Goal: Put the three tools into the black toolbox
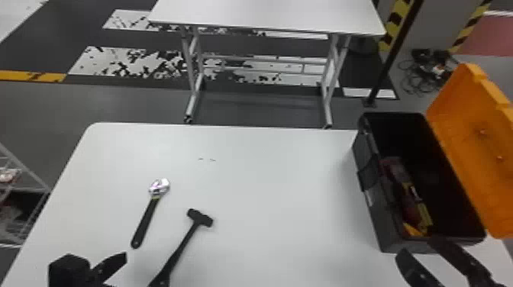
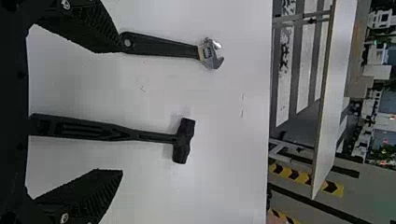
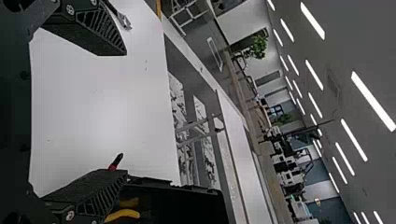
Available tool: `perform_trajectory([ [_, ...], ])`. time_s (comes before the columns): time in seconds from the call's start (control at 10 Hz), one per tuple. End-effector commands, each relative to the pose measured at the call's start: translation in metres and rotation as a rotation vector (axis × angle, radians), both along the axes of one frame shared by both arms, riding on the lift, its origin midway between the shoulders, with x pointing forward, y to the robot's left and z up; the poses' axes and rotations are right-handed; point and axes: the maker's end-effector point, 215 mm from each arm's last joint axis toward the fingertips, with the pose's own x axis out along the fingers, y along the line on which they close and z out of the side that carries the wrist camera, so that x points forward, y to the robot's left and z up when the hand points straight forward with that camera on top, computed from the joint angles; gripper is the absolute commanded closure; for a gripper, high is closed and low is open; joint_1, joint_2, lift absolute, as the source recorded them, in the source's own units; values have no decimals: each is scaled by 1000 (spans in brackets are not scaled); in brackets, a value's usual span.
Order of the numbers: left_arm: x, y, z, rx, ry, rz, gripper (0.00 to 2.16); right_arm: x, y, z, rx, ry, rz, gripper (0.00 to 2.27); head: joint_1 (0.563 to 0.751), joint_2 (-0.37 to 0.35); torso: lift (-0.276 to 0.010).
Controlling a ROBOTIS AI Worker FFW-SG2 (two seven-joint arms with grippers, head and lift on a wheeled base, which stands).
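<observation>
Looking like a workshop
Hazard stripes [image 1: 397, 17] are edging a pillar [image 1: 435, 23], worn paint [image 1: 86, 66] is marking the floor [image 1: 57, 107], strip lights [image 3: 373, 101] are glowing.

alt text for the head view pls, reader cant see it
A wrench and a hammer lie on the left of a white table; an open black toolbox, orange lid raised, stands at right holding red and yellow items. The left gripper is near the tools, the right gripper at the toolbox's near end.
</observation>
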Motion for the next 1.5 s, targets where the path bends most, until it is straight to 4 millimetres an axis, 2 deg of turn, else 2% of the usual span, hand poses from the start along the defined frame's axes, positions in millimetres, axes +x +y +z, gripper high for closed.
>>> perform_trajectory([
  [0.0, -1, -9, -6, 42, 11, -29, 83, 2, 0, 2, 9, -7, -3, 110, 695, -44, -51],
  [0.1, 0, -14, -8, 61, 11, -56, 90, 3, 1, 3, 13, -12, -1, 110, 695, -56, -51],
  [0.3, 2, -11, -12, 147, 12, -78, 87, 6, 1, 7, 23, -23, -1, 110, 695, -67, -51],
  [0.4, -3, -6, -22, 179, 49, -83, 83, 7, 0, 8, 25, -25, 1, 110, 695, -68, -51],
  [0.7, -2, -11, -30, 175, 51, -90, 83, 6, -7, 14, 41, -34, -2, 110, 695, -62, -51],
  [0.9, 1, -21, -31, 160, 19, -103, 90, 5, -9, 17, 45, -41, -2, 110, 695, -89, -51],
  [1.4, -2, -21, -49, 155, 35, -98, 134, 3, -15, 23, 62, -52, -5, 110, 695, -117, -51],
])
